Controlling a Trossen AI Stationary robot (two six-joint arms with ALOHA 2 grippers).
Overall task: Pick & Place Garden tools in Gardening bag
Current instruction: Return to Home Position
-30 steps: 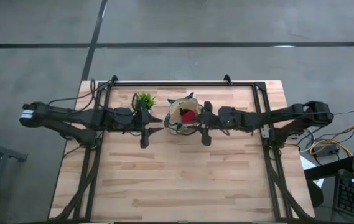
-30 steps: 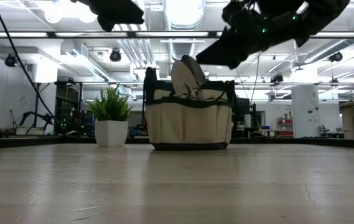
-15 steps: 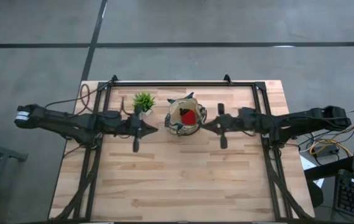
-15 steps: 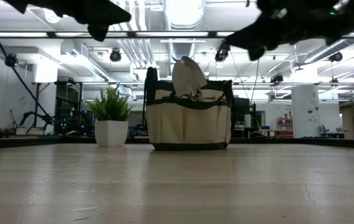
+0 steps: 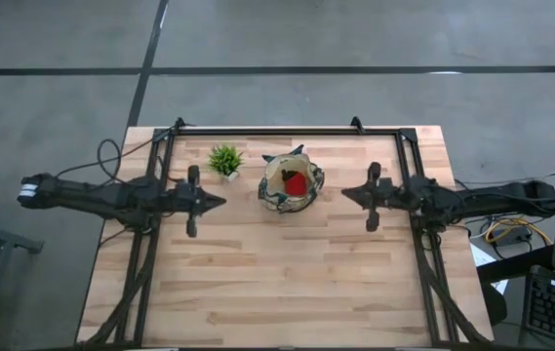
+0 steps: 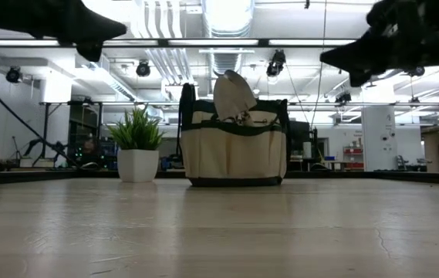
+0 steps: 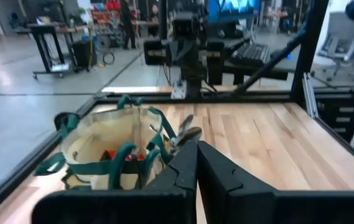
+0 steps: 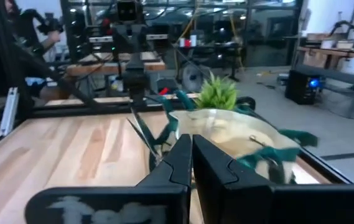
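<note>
**Gardening bag** [image 6: 234, 154]: upright at rear centre of worktop [image 5: 287, 283], near the potted plant [image 5: 224, 159].
**Contents:** red item [image 5: 297, 182] inside. Pale trowel blade [image 6: 231, 94] stands above the rim. A second [image 7: 186, 132], grey trowel-like blade is at the bag's edge.
**Left jaws:** on left arm [image 5: 111, 198], raised over the worktop, clear of the bag on the plant's side, pointing at it. Clenched, empty.
**Right jaws:** on right arm [image 5: 472, 202], raised, clear of the bag on the opposite side, facing it. Clenched, empty.

right end effector [image 8: 191, 142]: fingers together | gardening bag [image 8: 232, 134] just ahead | potted plant [image 8: 217, 93] behind bag
</note>
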